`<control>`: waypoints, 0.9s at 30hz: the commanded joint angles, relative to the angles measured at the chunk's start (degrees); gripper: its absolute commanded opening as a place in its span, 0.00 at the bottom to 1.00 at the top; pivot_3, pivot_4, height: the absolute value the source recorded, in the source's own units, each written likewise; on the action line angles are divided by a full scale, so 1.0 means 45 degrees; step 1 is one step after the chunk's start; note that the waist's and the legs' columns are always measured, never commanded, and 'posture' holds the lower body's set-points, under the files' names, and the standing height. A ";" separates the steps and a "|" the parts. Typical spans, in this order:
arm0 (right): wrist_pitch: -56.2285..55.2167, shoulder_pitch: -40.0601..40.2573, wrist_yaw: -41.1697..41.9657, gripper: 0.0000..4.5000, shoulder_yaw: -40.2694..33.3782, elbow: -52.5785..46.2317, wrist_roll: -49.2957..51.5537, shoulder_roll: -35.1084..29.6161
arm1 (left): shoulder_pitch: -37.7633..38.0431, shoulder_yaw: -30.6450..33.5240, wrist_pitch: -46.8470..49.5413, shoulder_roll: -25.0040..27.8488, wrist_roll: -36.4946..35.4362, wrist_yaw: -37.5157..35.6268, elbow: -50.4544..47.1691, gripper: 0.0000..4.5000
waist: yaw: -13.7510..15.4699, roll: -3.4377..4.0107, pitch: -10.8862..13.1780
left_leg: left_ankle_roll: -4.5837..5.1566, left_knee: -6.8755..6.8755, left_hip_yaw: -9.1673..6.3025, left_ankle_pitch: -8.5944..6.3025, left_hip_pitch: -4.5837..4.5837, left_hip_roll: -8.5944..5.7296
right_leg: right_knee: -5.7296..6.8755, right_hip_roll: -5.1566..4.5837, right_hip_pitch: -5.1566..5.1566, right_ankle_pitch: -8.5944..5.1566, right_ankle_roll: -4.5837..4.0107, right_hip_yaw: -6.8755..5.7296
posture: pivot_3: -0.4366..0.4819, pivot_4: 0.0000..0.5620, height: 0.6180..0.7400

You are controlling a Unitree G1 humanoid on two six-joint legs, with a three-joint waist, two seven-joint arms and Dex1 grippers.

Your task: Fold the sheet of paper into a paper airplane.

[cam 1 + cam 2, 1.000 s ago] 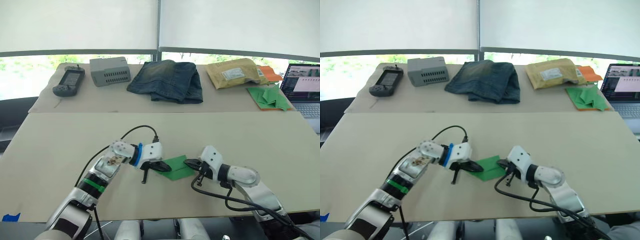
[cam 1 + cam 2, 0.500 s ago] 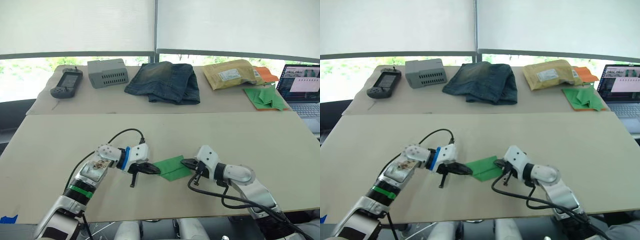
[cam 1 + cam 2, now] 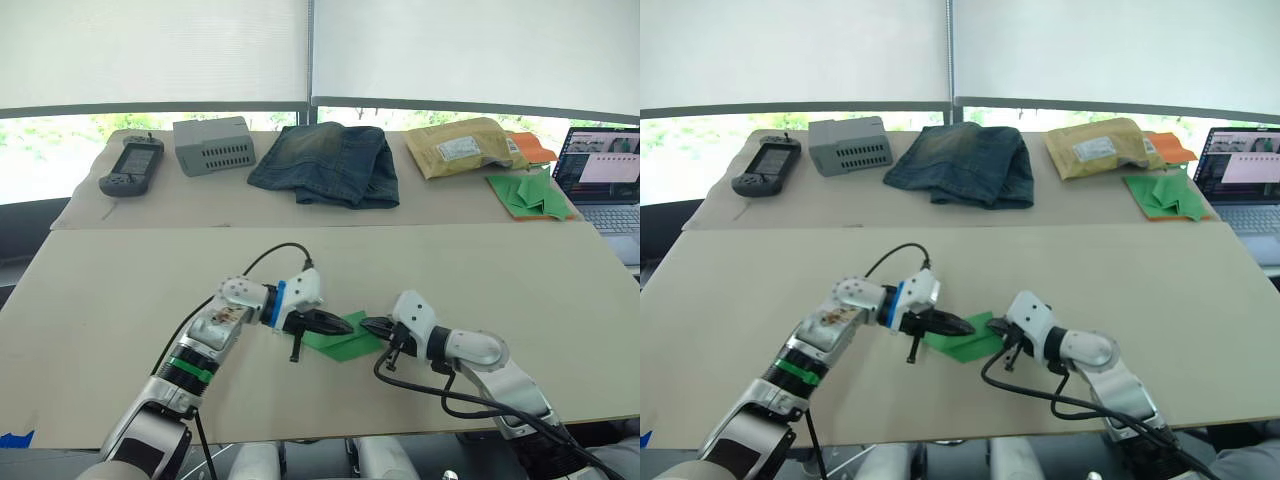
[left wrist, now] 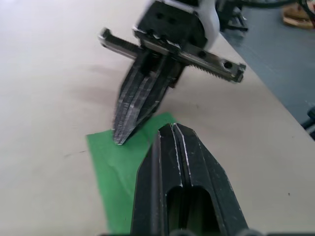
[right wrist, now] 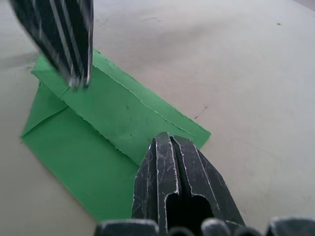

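Green paper point(image 3: 342, 336) lies flat on the table point(image 3: 480, 270), near its front edge, between the two grippers. It is partly folded: the right wrist view shows a long flap laid over a lower layer, with a diagonal crease running to one corner. No pointed nose or wings are visible. Judgement: the task is at an early to middle stage; the narrowing folds and the final wedge shape remain to be made.

Left gripper point(image 3: 333, 322): fingers closed together, tips raised above the paper's middle. The tips do not touch the paper. The fingers pinch nothing.

Right gripper point(image 3: 374, 326): fingers closed together, tips at the paper's right edge, pressing on or just beside it. No paper sits between the fingers.

Judgement: the right gripper acts as a pressing point on the sheet, not as a clamp; the next fold needs one edge lifted while the other side is held down.

Surface: the table is a plain beige board, matte, bare around the paper. A second, similar surface lies behind it, along a window with lowered white blinds. On that surface, from the robot's left to right: a handheld controller point(image 3: 133, 166), a grey box point(image 3: 215, 145), folded jeans point(image 3: 327, 162), a padded envelope point(image 3: 465, 146), a pile of green and orange papers point(image 3: 528, 186), and an open laptop point(image 3: 604, 177) at the far right
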 commanded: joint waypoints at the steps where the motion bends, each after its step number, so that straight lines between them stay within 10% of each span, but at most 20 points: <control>1: 0.0380 0.0313 -0.0060 0.00 0.0594 0.0591 -0.0426 0.0051 | -0.0500 -0.0342 -0.0858 -0.0166 0.0655 -0.0001 0.0861 0.00 | -0.0003 -0.0001 0.0000 | 0.0000 0.0000 -0.0001 0.0000 -0.0001 0.0000 | 0.0000 0.0001 -0.0002 0.0000 0.0000 0.0000 | 0.48 0.27 0.91; 27: 0.0307 0.0004 0.0064 0.00 0.0691 0.0821 -0.0423 -0.0116 | 0.1261 -0.0062 -0.1855 0.2031 0.0921 -0.1694 0.1665 0.00 | -0.0061 -0.0010 -0.0026 | 0.0003 -0.0093 -0.0001 -0.0003 0.0085 0.0027 | 0.0002 0.0016 0.0027 -0.0031 -0.0051 0.0001 | 0.48 0.27 0.91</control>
